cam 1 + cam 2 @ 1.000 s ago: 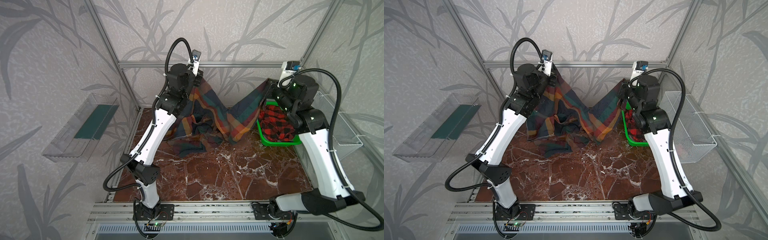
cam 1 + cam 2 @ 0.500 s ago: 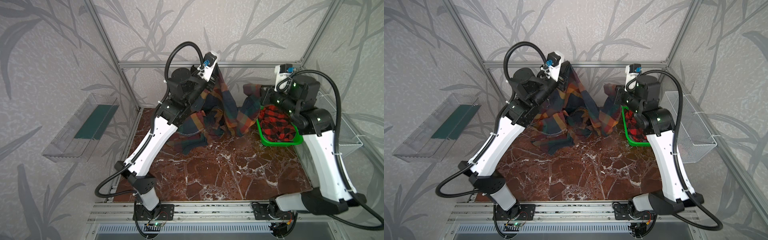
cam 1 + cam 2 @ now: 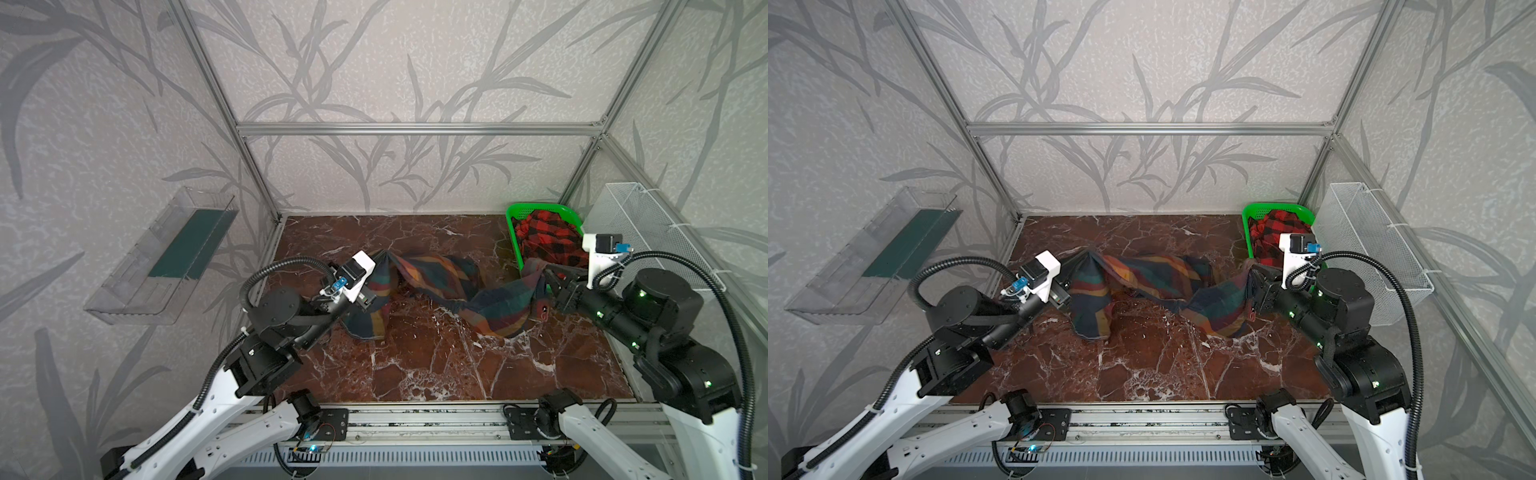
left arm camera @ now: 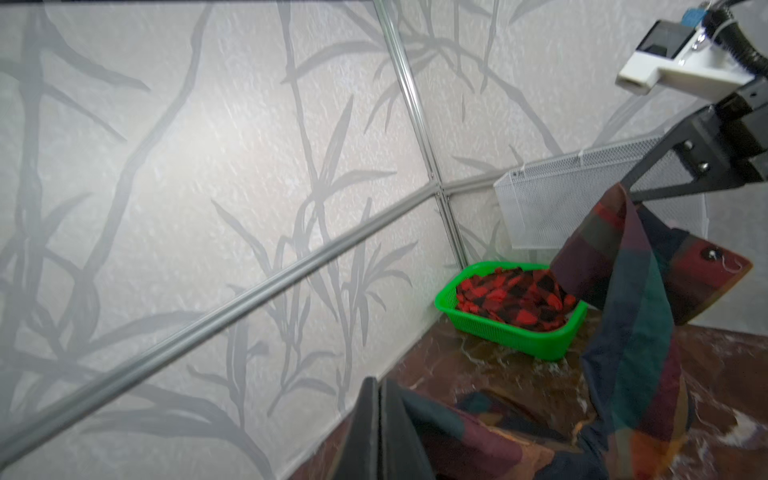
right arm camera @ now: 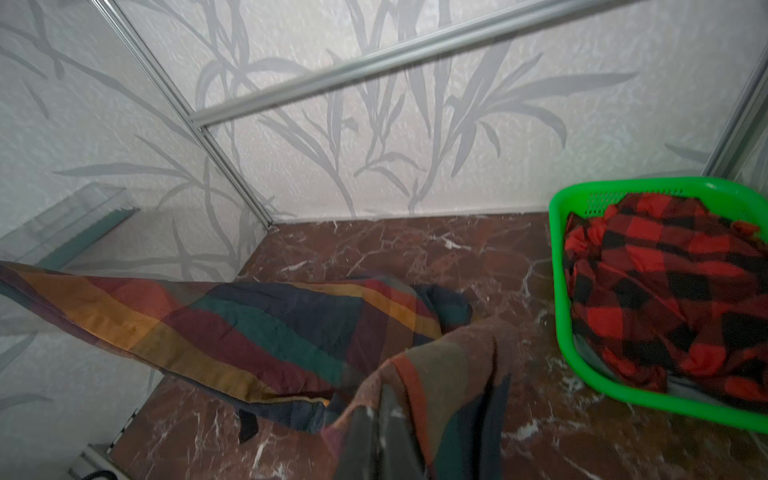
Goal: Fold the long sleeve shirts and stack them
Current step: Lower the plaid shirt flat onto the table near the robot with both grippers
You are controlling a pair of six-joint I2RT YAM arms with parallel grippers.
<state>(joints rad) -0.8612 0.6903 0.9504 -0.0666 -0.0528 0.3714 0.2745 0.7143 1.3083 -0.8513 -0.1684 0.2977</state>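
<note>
Both arms have come down from high against the back wall and now reach low over the table, with the plaid shirt pulled out between them instead of hanging in a tall drape.

The left gripper is clamped tight on one end of the plaid shirt, its tips buried in a raised peak of cloth. In its own wrist view the two dark fingers lie pressed together, with cloth spilling from them. The right gripper is likewise closed on the other end of that shirt. Its wrist view shows the fingers together under a fold of brownish-red and green cloth.

Between the two grips the shirt runs as a long, sagging band in navy, orange, dark green and red blocks. Below the left gripper a flap hangs down to the table. The middle bunches up and rests on the brown marble top, and the part near the right gripper dips and touches the surface too. A small button shows on a red patch beside the right gripper.

At the back right corner stands the green basket, just behind the right gripper. The red-and-black shirt lies crumpled inside it, filling it to the rim.

A white wire basket hangs on the right wall, and a clear tray is fixed to the left wall.
</note>
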